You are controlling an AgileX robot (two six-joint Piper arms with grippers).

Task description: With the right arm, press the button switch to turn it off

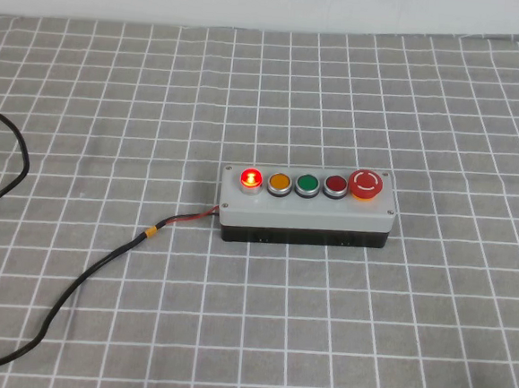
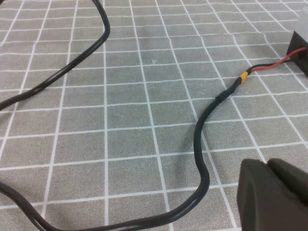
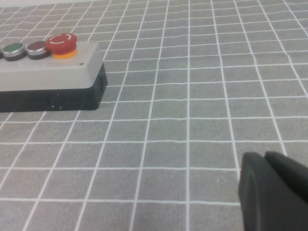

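1. On my high view I see the bench (image 1: pixel 428 333) covered in a grey woven cloth ruled with a white grid, and the control box (image 1: pixel 304 217) sits near its middle, a long rectangle with a matte grey lid over a black base.
2. The button switch (image 1: pixel 252 178) is the leftmost of five in the row on the lid: small, round, raised, translucent red in a silver collar, and it glows brightly.
3. Beside it run an amber button (image 1: pixel 279 183), a green button (image 1: pixel 308 184), a dark red flat button (image 1: pixel 336 185) and a large red mushroom button (image 1: pixel 367 184) with white arrows.
4. A thick black rubbery cable (image 1: pixel 92 271) leaves the box's left end, with red wire and a yellow band where it meets the sheath.
5. The left claw (image 2: pixel 272 197) shows only as a dark rounded tip low over the cloth near the cable; I cannot tell whether it is open or closed.
6. The right claw (image 3: pixel 274 190) is likewise a dark rounded edge, well apart from the box's right end; its state I cannot tell.
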